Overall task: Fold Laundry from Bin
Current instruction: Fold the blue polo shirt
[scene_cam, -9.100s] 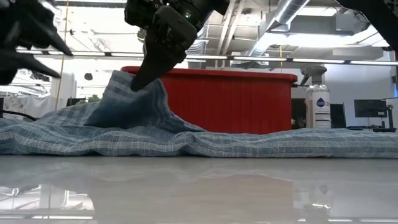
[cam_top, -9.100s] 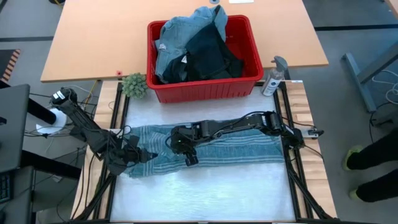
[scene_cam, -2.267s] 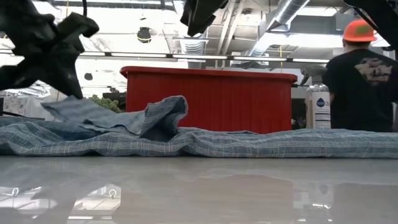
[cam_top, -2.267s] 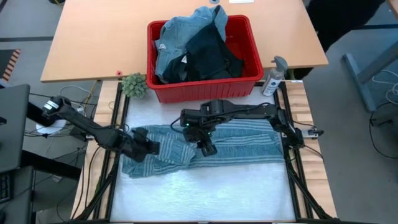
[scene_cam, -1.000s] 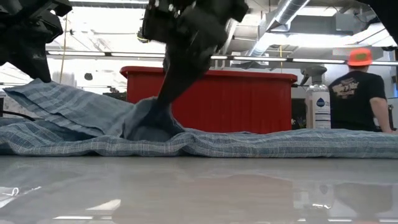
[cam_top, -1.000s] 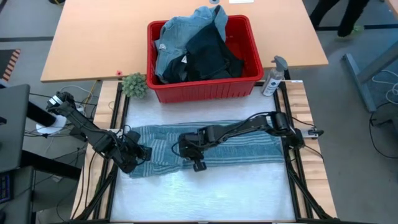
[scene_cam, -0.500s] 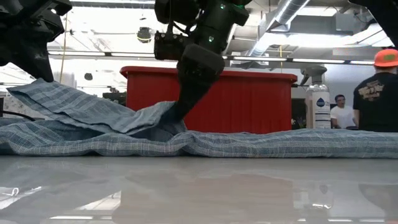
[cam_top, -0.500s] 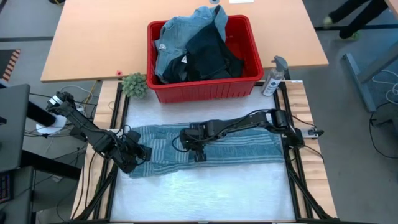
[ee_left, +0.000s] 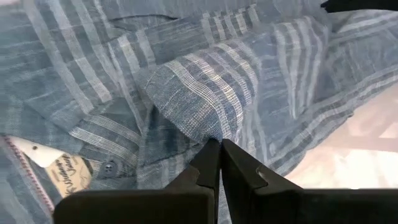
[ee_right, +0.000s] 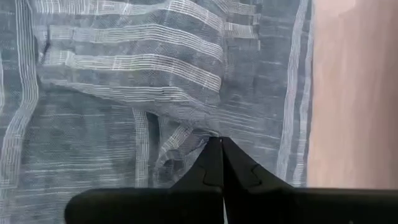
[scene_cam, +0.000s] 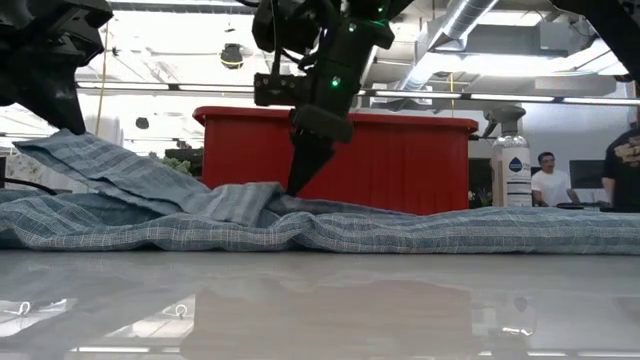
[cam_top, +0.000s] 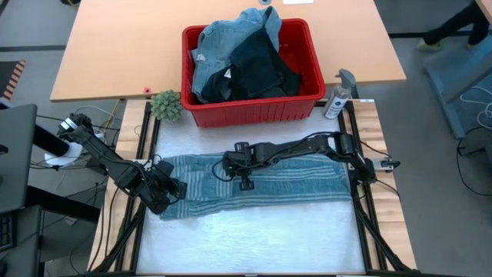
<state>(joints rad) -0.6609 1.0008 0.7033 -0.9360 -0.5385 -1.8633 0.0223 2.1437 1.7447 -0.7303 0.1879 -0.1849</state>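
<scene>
Your left gripper (cam_top: 171, 188) has its fingers pinched together on a raised fold of the striped shirt (cam_top: 300, 178) at the garment's left end, and the left wrist view shows a cream neck label (ee_left: 57, 167) with cursive writing too small to read beside a dark button (ee_left: 110, 166). Your right gripper (cam_top: 244, 181) is clamped closed on the cloth near the shirt's middle, the shirt lying spread along the table in front of the red bin (cam_top: 254, 110), which holds the other laundry (cam_top: 238, 54). A spray bottle (cam_top: 338, 94) with an unreadable label stands just right of the bin.
</scene>
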